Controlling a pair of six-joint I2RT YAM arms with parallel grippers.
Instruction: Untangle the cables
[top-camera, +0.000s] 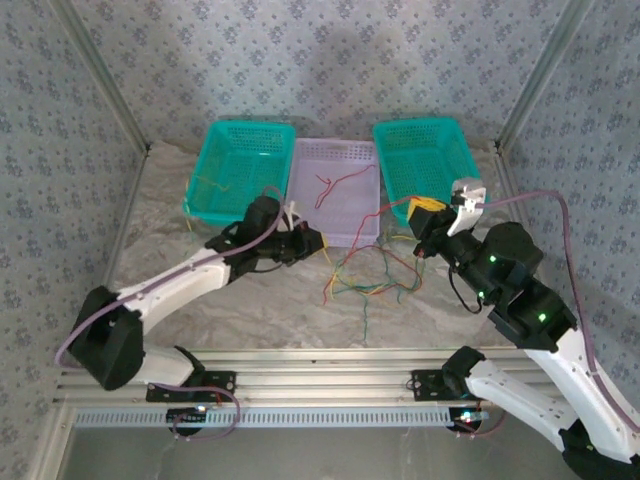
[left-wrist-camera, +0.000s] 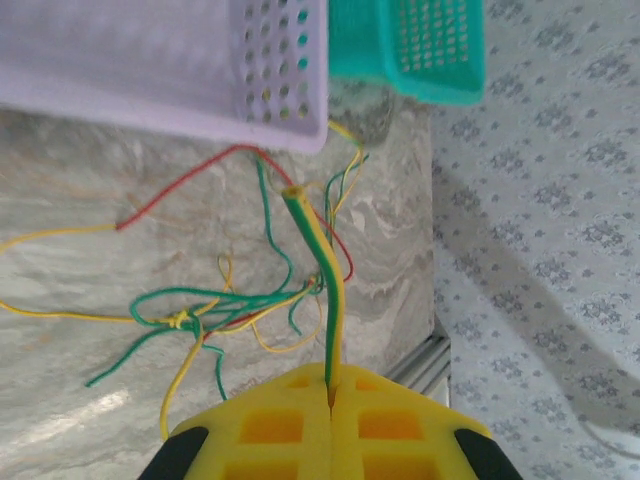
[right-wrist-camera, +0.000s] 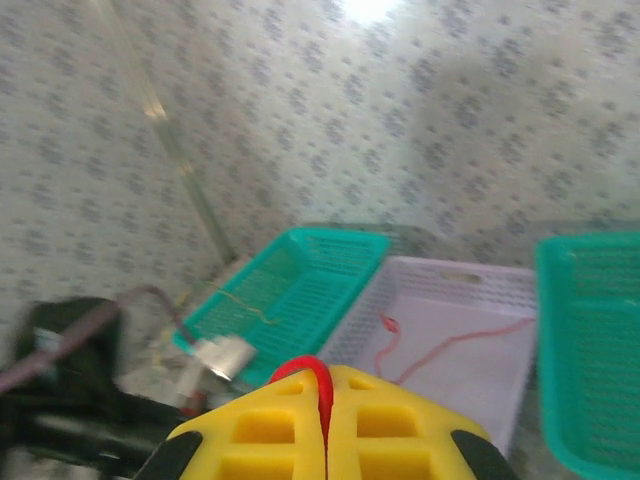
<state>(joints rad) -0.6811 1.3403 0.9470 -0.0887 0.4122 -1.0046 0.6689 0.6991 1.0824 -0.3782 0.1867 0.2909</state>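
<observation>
A tangle of red, yellow and green cables (top-camera: 368, 275) lies on the table in front of the lilac basket (top-camera: 305, 190). My left gripper (top-camera: 312, 240) sits at the tangle's left, shut on a green-and-yellow cable (left-wrist-camera: 331, 300) that rises from its yellow pads (left-wrist-camera: 270, 425). The knot of the tangle (left-wrist-camera: 185, 318) spreads beyond it, with a red cable (left-wrist-camera: 190, 175) running to the basket. My right gripper (top-camera: 425, 218), at the tangle's right, is shut on a red cable (right-wrist-camera: 318, 378) looping over its pads. Another red cable (top-camera: 335, 183) lies in the lilac basket (right-wrist-camera: 470, 285).
A teal basket (top-camera: 225, 150) at back left holds a thin yellow cable (right-wrist-camera: 245, 300). A second teal basket (top-camera: 440, 145) stands at back right, just behind my right gripper. Patterned walls close in on both sides, and a metal rail (top-camera: 300, 360) runs along the near edge.
</observation>
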